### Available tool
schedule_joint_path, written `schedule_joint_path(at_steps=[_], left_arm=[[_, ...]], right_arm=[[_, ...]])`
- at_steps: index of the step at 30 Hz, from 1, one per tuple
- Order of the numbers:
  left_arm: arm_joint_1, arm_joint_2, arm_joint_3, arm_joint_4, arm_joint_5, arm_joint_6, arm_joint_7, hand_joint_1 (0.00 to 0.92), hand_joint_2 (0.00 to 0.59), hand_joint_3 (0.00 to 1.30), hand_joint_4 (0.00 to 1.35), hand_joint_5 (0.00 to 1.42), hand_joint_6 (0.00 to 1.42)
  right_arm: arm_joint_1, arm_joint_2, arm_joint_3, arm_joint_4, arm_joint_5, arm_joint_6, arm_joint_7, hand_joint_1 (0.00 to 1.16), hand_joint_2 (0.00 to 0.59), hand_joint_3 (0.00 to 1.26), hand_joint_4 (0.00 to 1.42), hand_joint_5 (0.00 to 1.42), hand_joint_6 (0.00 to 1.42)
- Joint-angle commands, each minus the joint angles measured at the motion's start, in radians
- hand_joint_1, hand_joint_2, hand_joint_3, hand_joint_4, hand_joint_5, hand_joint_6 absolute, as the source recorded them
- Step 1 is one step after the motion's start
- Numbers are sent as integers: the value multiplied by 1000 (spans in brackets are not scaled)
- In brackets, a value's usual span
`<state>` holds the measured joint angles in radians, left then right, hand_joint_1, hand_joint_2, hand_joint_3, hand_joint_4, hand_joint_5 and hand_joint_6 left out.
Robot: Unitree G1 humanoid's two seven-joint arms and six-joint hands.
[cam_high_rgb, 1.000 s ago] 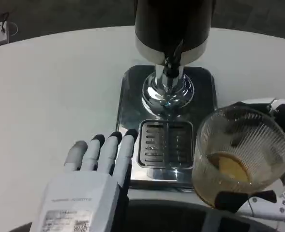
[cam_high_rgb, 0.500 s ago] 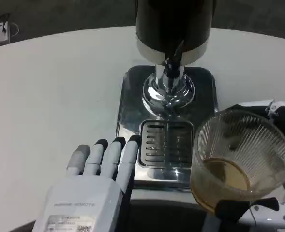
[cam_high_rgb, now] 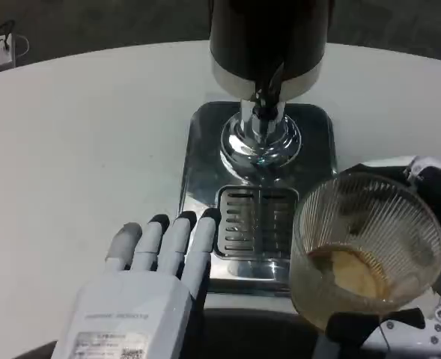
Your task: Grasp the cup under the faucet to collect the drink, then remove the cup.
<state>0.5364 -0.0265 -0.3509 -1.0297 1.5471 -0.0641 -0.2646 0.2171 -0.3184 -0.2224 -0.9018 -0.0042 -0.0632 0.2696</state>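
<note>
Cup (cam_high_rgb: pixel 366 250), part-filled and upright, sits gripped in the right hand (cam_high_rgb: pixel 422 299) at the table's near right edge, clear of the faucet (cam_high_rgb: pixel 265 97); left hand (cam_high_rgb: pixel 149 284) rests flat, empty.

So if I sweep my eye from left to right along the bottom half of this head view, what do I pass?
The left hand lying flat on the white table → the slotted drip grate of the dispenser's shiny base → the ribbed glass cup with brownish drink in it, held by the right hand.
</note>
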Motion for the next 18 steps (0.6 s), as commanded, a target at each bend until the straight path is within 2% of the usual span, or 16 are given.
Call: schedule_joint_path(at_steps=[1, 18], left_arm=[[8, -47, -32, -3, -3, -3, -7, 0, 58, 0, 0, 0, 0], [8, -58, -32, 14, -12, 10, 0, 0, 56, 0, 0, 0, 0]], right_arm=[[-16, 7, 13, -2, -6, -33, -8, 1143, 97, 898, 1065, 1280, 1424], [-31, 4, 17, 12, -6, -21, -7, 1144, 93, 898, 1065, 1280, 1424]])
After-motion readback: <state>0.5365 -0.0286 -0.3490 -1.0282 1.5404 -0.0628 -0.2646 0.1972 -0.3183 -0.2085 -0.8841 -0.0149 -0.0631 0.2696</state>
